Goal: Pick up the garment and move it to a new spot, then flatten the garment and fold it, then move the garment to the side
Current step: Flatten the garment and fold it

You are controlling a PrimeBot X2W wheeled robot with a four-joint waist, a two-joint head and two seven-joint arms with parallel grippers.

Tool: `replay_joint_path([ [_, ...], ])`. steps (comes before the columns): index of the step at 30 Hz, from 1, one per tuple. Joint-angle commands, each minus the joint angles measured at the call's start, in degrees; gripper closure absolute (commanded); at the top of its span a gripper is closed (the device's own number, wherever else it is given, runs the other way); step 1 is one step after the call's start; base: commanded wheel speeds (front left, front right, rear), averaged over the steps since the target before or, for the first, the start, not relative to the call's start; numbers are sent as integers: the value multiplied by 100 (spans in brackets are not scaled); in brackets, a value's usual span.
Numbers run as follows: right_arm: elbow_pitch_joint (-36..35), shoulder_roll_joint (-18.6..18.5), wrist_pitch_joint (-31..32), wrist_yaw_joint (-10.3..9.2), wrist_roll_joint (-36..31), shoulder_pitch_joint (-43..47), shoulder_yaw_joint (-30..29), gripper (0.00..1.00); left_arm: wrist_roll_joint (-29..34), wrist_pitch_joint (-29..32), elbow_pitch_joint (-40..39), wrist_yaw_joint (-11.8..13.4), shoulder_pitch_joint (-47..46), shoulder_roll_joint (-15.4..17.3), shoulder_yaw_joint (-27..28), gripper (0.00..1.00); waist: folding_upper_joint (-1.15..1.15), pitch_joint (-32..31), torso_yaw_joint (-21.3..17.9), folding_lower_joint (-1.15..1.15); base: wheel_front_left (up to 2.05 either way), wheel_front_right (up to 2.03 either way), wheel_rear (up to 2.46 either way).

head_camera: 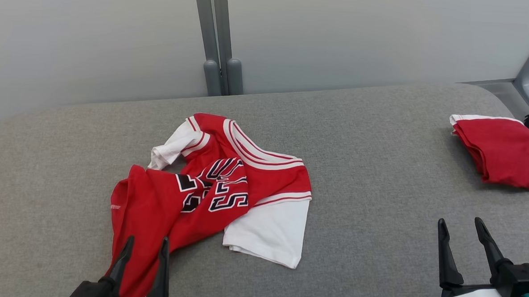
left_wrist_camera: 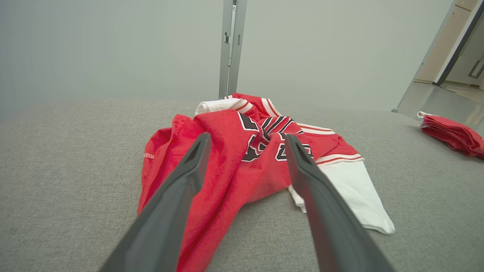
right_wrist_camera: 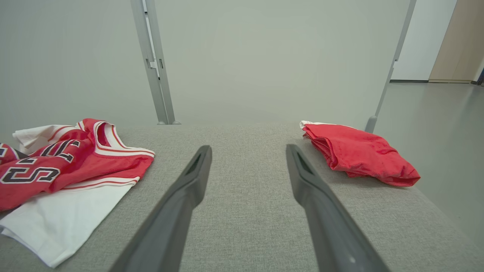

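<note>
A lab-like test room is suggested: a grey fabric-covered table is set against frosted partition panels held by grey metal posts, and smooth grey flooring is seen beyond.

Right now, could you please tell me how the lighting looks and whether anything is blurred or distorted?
Head view: soft, even light, a faint shadow under the folded red garment, jersey lettering sharp. Left wrist view: wide-angle stretch, the left tool looms large against the cloth. Right wrist view: same stretch, the grey posts lean; no glare.
</note>
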Motion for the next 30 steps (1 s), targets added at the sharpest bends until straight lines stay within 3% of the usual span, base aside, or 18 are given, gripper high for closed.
replay_joint_path([
  [1, 5, 3, 0, -9, -28, 14, 8, 0, -6, 1, 11, -21, -93, 51, 0, 0, 0, 4, 8, 0, 0, 0, 0],
  [9, -129, 50, 0, -8, 240, -128, 105, 0, 63, 1, 7, -18, -150, 60, 190, 0, 0, 73, 238, 0, 0, 0, 0],
  [14, 535, 60, 0, -5, 520, -429, 1032, 0, 244, 0, 409, 111, -58, 92, 468, 0, 0, 120, 586, 0, 0, 0, 0],
  [18, 1307, 61, 530, -5, 565, -922, 1786, 0, 248, 62, 717, 181, -31, 131, 570, 0, 0, 222, 859, 0, 0, 0, 0],
  [21, 1791, 53, 1086, -9, 477, -1290, 2077, 0, 200, 513, 917, 197, -82, 185, 524, 0, 0, 411, 1065, 0, 0, 0, 0],
  [25, 2253, 57, 1635, -8, 282, -1571, 2150, 0, 115, 1044, 1115, 206, -257, 180, 449, 0, 0, 598, 1270, 0, 0, 0, 0],
  [30, 2455, 56, 1905, -9, 154, -1679, 2106, 0, 110, 1281, 1392, 157, -480, 166, 283, 0, 0, 749, 1392, 0, 0, 0, 0],
])
